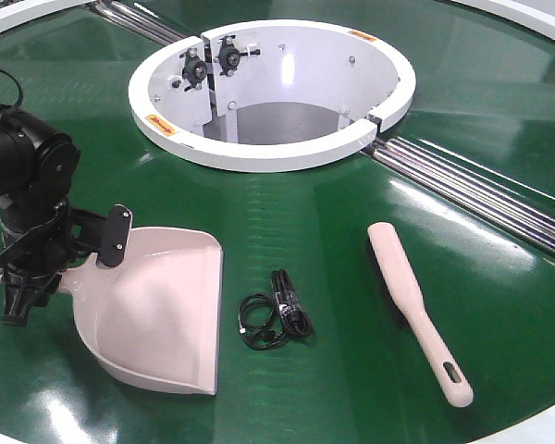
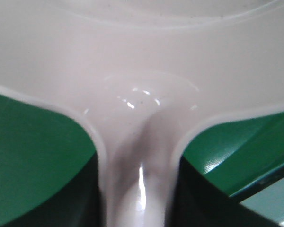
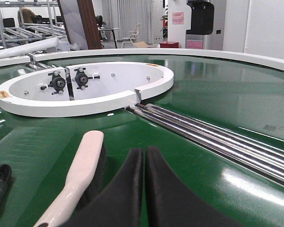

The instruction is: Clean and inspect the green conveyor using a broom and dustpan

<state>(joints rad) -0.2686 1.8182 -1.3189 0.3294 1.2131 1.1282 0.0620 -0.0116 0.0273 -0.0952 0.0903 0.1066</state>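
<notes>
Green conveyor (image 1: 305,213): glossy dark belt, white central ring (image 1: 259,153), silver rails (image 1: 472,190) running to the right edge. Dustpan (image 1: 162,305): smooth pale pink plastic, wide flat lip, lying flat by the near-left edge. Broom (image 1: 412,296): slim, same plastic, slotted handle end, bristles down, near the right edge. Coiled black cable (image 1: 277,319) between them. Left pincer (image 1: 23,296) clamped on the dustpan handle. Right pincer (image 3: 144,149) clenched, empty, raised well back from the broom.

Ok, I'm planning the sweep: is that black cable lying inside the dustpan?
No, the black cable lies on the green conveyor, just clear of the dustpan.
</notes>
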